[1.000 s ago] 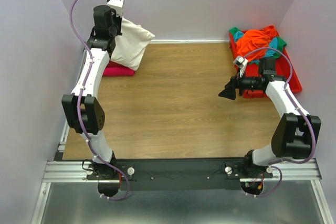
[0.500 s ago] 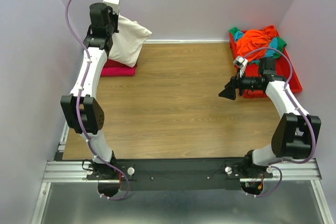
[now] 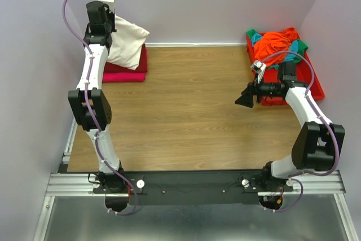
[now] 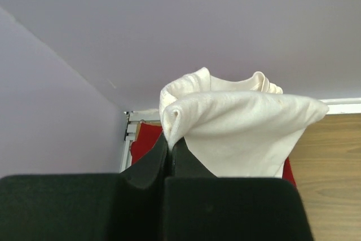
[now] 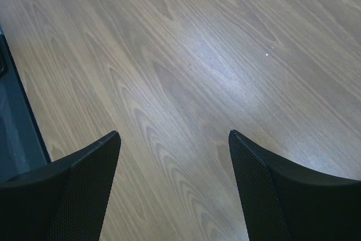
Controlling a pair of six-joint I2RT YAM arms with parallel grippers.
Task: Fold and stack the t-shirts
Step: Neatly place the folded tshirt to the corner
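Holds the cream shirt [image 3: 127,46] in the left tool [image 4: 171,139], pinched together on a bunched fold, high at the far left corner. Hangs it long-axis downward from the tool, slanting a little rightward, over the dark red shirt [image 3: 138,63] and pink shirt [image 3: 119,77] lying folded and stacked on the worktop [image 3: 186,100] (likely a lowering onto that stack next, the left arm plainly the nearer). Carries the right tool [image 5: 175,139] spread apart and empty above the worktop, just beside the tray [image 3: 316,80]. Shows the orange shirt [image 3: 279,42] heaped there unfolded, with only scraps of a teal shirt [image 3: 256,39] and green shirt [image 3: 303,44] peeking out. Cannot tell whether the cream hem touches the stack; cuts off the lower cloth in the wrist view.
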